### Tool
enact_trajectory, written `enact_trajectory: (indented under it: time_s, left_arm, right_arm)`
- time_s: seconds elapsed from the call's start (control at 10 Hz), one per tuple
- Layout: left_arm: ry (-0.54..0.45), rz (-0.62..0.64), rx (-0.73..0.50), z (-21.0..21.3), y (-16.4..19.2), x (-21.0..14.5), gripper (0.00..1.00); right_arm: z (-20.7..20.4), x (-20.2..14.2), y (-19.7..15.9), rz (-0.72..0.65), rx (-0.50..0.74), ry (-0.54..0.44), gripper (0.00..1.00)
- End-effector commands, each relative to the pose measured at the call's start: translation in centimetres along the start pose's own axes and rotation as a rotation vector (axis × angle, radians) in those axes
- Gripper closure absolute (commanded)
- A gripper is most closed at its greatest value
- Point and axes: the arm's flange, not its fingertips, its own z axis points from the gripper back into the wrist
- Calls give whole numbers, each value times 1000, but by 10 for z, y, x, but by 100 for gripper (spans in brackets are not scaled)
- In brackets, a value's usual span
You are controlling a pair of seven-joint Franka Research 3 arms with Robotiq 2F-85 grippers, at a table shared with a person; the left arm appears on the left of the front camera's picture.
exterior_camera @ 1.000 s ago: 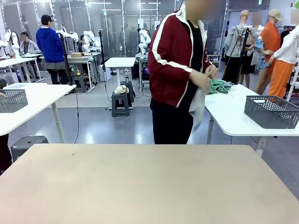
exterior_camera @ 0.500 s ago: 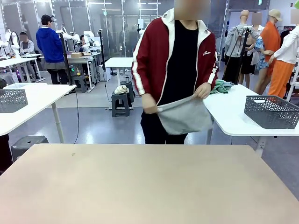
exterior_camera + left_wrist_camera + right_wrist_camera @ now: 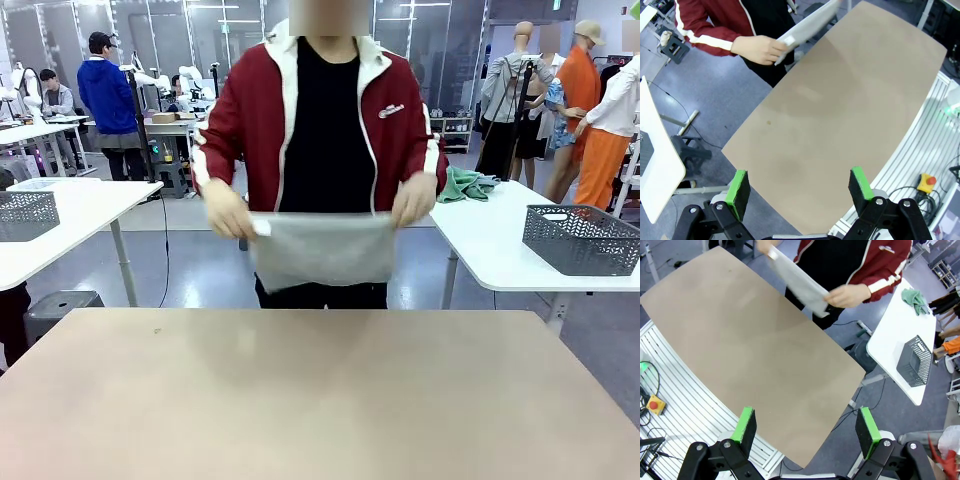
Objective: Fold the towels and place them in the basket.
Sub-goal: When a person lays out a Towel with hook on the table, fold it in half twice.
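The person (image 3: 320,120), in a red jacket, stands at the far edge of the surface (image 3: 320,400) and faces across it; a pale towel (image 3: 320,250) hangs stretched flat between the right hand (image 3: 228,212) and the left hand (image 3: 412,200), each pinching an upper corner; the towel is in the air just beyond the far edge of the surface, about midway along that edge, and clear of the beige top; seen from the wrists it tilts, edge-on, over that far edge.

The basket (image 3: 580,240), dark grey mesh, stands on a white side table (image 3: 490,250) off the far right corner of the surface, well apart from the towel; a crumpled green cloth (image 3: 465,184) lies on the same side table, farther from the surface than the basket; a paler basket (image 3: 25,214) sits on a second white table (image 3: 80,215) off the far left corner of the surface.

The left claw (image 3: 798,175) hangs above the near edge of the surface, toward its left end; it is released, the green pads spread wide with only the beige top seen between them; the right claw (image 3: 806,412) hangs above the near edge toward the right end, likewise released and grasping nothing; both claws are well apart from the towel, which is across the surface from them.
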Motion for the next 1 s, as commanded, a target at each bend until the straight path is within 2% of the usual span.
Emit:
enact_trajectory:
  time_s: [0.0, 0.9]
  left_arm:
    - [-6, -3, -4, 0, 0, 0, 0]
    - [-6, -3, -4, 0, 0, 0, 0]
  right_arm:
    - [5, -2, 2, 3, -2, -10, 0]
    - [5, -2, 2, 3, -2, -10, 0]
